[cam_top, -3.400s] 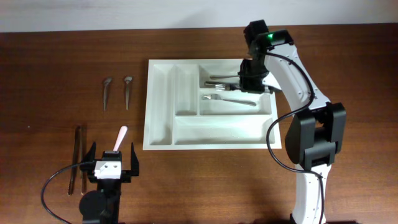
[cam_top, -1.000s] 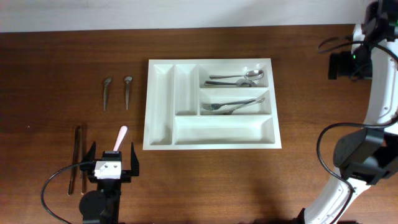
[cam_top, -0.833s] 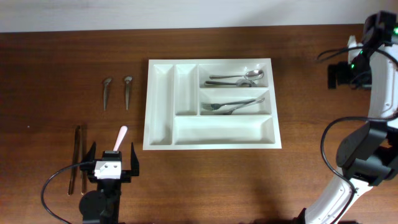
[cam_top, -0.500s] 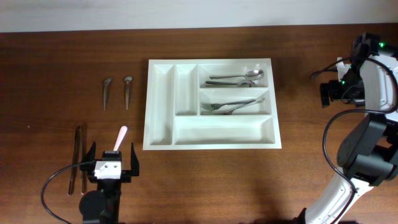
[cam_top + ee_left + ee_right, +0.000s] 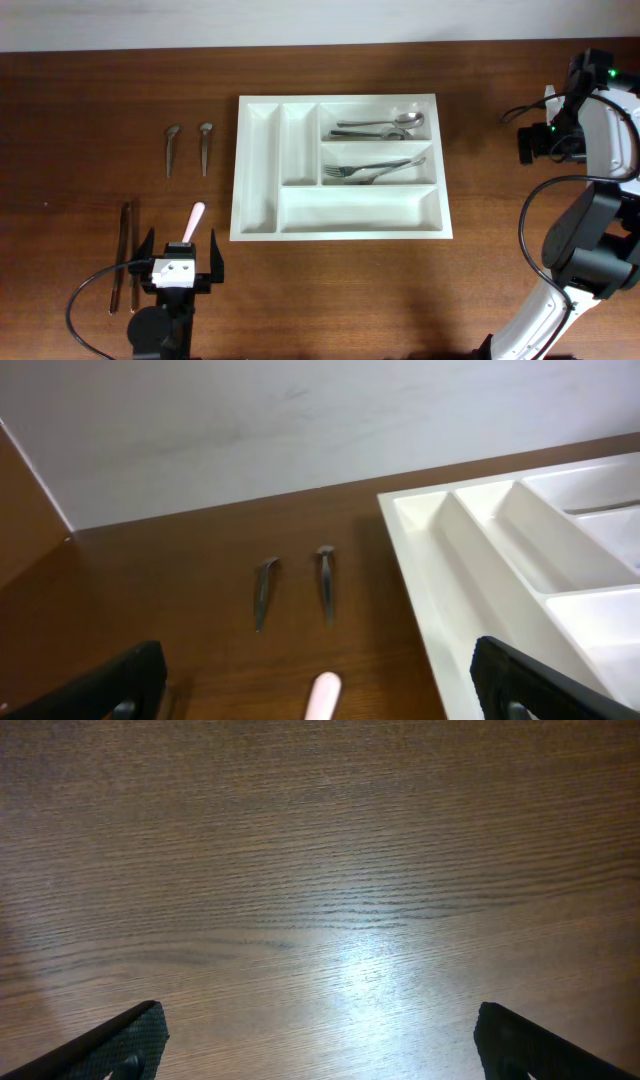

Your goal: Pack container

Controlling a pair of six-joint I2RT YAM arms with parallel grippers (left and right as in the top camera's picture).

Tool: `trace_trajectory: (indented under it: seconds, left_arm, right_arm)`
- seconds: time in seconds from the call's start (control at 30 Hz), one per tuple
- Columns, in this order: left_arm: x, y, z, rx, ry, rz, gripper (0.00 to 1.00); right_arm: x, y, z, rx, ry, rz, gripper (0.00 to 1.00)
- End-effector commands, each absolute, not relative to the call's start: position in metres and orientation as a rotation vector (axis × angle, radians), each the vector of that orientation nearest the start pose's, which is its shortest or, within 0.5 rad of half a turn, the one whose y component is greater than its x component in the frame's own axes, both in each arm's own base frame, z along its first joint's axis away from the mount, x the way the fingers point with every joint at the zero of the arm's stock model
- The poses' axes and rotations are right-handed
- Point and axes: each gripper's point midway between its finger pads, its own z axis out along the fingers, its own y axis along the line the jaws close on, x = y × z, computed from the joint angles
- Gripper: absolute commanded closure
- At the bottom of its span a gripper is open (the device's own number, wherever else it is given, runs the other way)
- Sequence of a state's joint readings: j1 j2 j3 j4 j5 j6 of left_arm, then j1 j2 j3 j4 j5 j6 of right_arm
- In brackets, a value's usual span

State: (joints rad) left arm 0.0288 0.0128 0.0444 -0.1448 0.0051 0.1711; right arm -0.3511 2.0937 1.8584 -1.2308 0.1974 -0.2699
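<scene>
Withdrawn from over the container at centre to bare worktop at 3 o'clock, right hand wide, empty. Left hand at 7 o'clock likewise wide. Probably best next: approach pink-handled utensil squarely, grip mid-handle, lift level.

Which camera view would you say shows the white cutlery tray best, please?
The overhead view: the whole container is visible, with all five compartments. The left wrist view catches only part of it, cut off by the frame edge. The right wrist view shows only the wooden table.
</scene>
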Motion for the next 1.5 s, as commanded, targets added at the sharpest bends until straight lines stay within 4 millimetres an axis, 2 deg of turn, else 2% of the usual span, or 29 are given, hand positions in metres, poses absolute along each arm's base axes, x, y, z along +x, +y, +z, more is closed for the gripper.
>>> trace_trajectory:
  seconds: [0.0, 0.1, 0.2, 0.3, 0.4, 0.47, 0.6, 0.7, 0.83, 0.9, 1.07, 1.27, 1.33, 1.47]
  left_arm:
    - [0.243, -0.007, 0.157, 0.135, 1.67, 0.041, 0.01]
    - [0.243, -0.004, 0.164, 0.103, 1.654, 0.03, 0.01]
    - [0.24, 0.004, 0.186, 0.074, 1.617, 0.064, 0.01]
    - [0.235, 0.023, 0.208, -0.001, 1.627, 0.14, 0.01]
    - [0.226, 0.043, 0.221, -0.068, 1.721, 0.232, 0.01]
    - [0.221, 0.058, 0.236, -0.121, 1.805, 0.295, 0.01]
    - [0.223, 0.08, 0.265, -0.203, 1.959, 0.344, 0.01]
    - [0.229, 0.094, 0.268, -0.162, 2.174, 0.398, 0.01]
    - [0.243, 0.11, 0.247, -0.021, 2.477, 0.417, 0.01]
    - [0.255, 0.121, 0.231, -0.022, 2.573, 0.43, 0.01]
    - [0.271, 0.131, 0.172, -0.013, 2.797, 0.362, 0.01]
    - [0.285, 0.137, 0.112, 0.001, 2.975, 0.283, 0.01]
    - [0.288, 0.145, 0.095, -0.016, 3.017, 0.308, 0.01]
    - [0.294, 0.157, 0.062, -0.175, 3.068, 0.324, 0.01]
  right_arm:
    - [0.389, -0.183, 0.105, 0.143, 3.078, -0.367, 0.01]
    - [0.389, -0.183, 0.105, 0.144, 3.078, -0.367, 0.01]
    - [0.389, -0.183, 0.105, 0.142, 3.078, -0.367, 0.01]
    - [0.389, -0.183, 0.105, 0.142, 3.078, -0.367, 0.01]
    - [0.389, -0.183, 0.105, 0.144, 3.078, -0.367, 0.01]
    - [0.389, -0.183, 0.105, 0.143, 3.078, -0.367, 0.01]
    - [0.389, -0.183, 0.105, 0.143, 3.078, -0.367, 0.01]
    - [0.389, -0.183, 0.105, 0.143, 3.078, -0.367, 0.01]
    - [0.389, -0.183, 0.105, 0.142, 3.078, -0.367, 0.01]
    - [0.389, -0.183, 0.105, 0.143, 3.078, -0.367, 0.01]
    - [0.389, -0.183, 0.105, 0.143, 3.078, -0.367, 0.01]
    - [0.389, -0.183, 0.105, 0.143, 3.078, -0.367, 0.01]
    - [0.389, -0.183, 0.105, 0.143, 3.078, -0.367, 0.01]
    - [0.389, -0.183, 0.105, 0.143, 3.078, -0.367, 0.01]
